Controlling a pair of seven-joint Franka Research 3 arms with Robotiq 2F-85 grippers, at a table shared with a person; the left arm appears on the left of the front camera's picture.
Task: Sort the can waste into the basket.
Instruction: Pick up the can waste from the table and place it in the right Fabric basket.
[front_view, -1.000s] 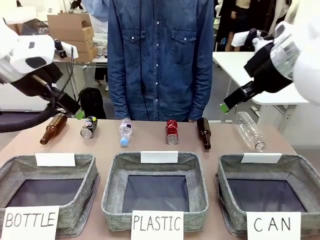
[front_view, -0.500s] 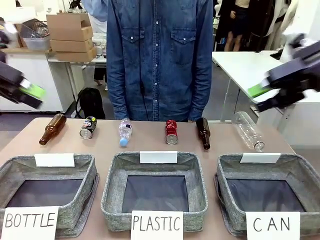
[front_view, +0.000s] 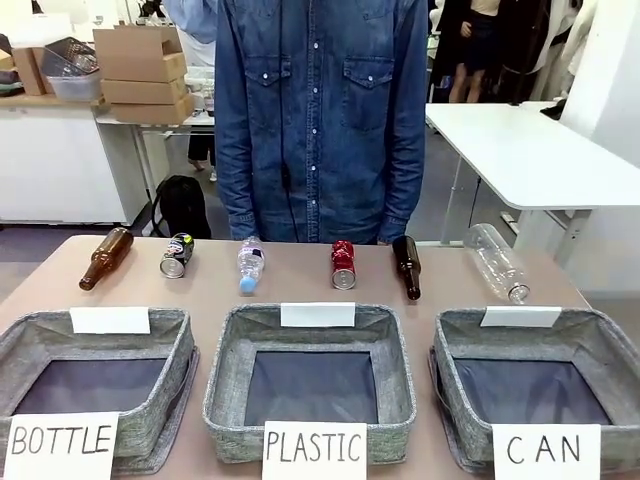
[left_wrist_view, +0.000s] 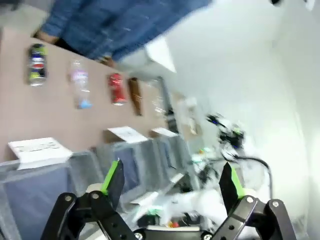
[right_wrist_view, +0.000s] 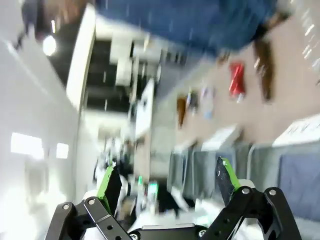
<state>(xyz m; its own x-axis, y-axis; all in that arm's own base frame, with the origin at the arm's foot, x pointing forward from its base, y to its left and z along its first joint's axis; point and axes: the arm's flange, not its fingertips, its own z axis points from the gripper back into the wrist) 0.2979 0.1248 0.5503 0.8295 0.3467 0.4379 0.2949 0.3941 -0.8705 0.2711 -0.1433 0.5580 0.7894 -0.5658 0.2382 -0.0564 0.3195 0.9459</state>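
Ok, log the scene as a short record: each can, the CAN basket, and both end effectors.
red can: lying on the table's far side, beside a brown bottle
dark can: lying on the far side, between a second brown bottle and a small clear bottle
CAN basket: near right, no can inside
left end effector: open, holding nothing
right end effector: open, holding nothing

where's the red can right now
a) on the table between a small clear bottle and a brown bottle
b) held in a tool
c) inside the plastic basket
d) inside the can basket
a: the red can lies on the table, with the small clear bottle on one side and a brown bottle on the other.
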